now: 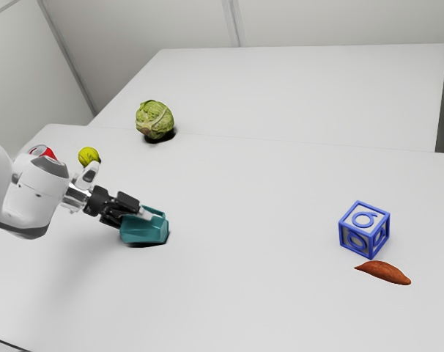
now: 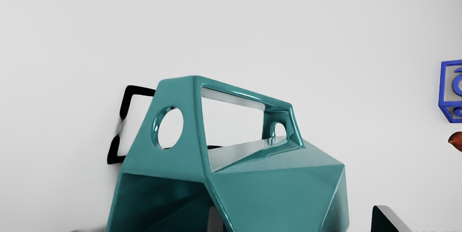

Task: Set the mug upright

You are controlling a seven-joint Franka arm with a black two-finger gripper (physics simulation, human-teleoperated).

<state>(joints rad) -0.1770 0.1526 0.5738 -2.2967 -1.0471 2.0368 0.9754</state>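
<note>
The mug (image 1: pixel 143 231) is lying on its side on the surface (image 1: pixel 266 293), its mouth facing the jaws (image 2: pixel 298 217). They are standing wide: one finger is reaching into the mouth, the other is hanging outside, apart from the wall, presumably so that closing pinches that wall for tipping the mug upright.

- One mug (image 1: pixel 145 232) is counted
- One block (image 1: pixel 364 229)
- One cabbage (image 1: pixel 154 119)
- One sweet potato (image 1: pixel 384 272)
- One yellow ball (image 1: pixel 89 156)
- One red item (image 1: pixel 50 154) is seen, partly hidden
</note>
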